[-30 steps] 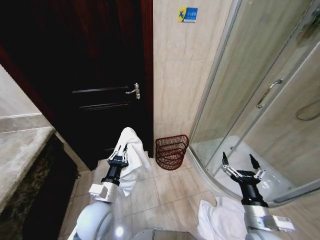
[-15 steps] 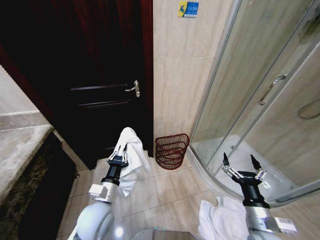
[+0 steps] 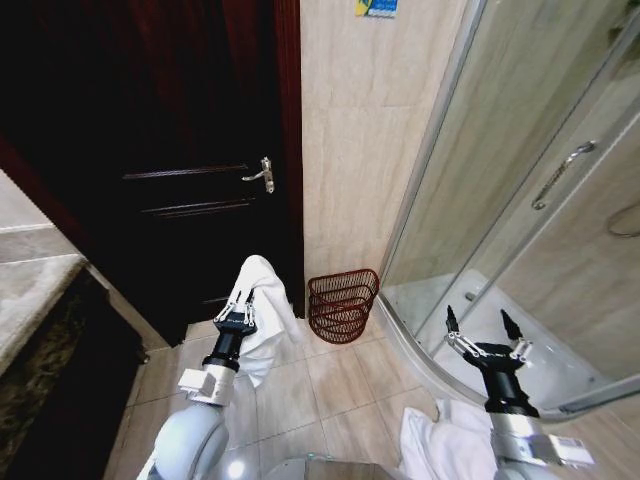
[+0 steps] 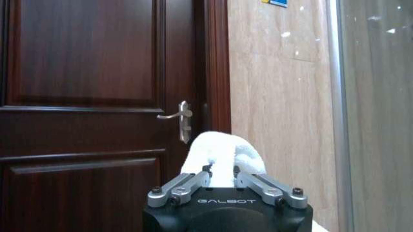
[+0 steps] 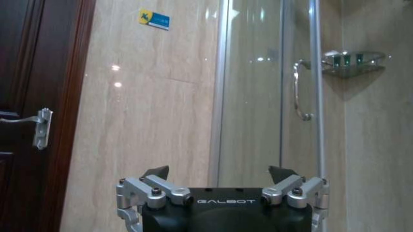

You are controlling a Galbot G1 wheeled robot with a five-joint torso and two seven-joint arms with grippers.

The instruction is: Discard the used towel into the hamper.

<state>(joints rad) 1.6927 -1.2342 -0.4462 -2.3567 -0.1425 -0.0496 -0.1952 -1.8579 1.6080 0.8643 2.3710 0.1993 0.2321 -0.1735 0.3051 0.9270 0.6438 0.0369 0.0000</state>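
Note:
My left gripper (image 3: pixel 243 303) is shut on a white towel (image 3: pixel 264 318), which drapes down over the arm above the tiled floor. In the left wrist view the towel (image 4: pixel 223 153) bulges up between the closed fingers of the left gripper (image 4: pixel 220 170), facing the dark door. The hamper (image 3: pixel 342 304), a reddish-brown wire basket, stands on the floor against the beige wall, a little to the right of and beyond the towel. My right gripper (image 3: pixel 484 323) is held up on the right with its fingers spread and nothing in them; it also shows as the right gripper (image 5: pixel 219 173).
A dark wooden door (image 3: pixel 180 150) with a metal handle (image 3: pixel 262 173) fills the left. A curved glass shower enclosure (image 3: pixel 520 190) with a raised sill stands on the right. A stone counter (image 3: pixel 30 300) juts in at the left. More white cloth (image 3: pixel 440 445) lies near my base.
The door handle has shifted slightly left and the wall sign up in the picture, so the camera has moved. Both grippers keep the same pose, the towel still held.

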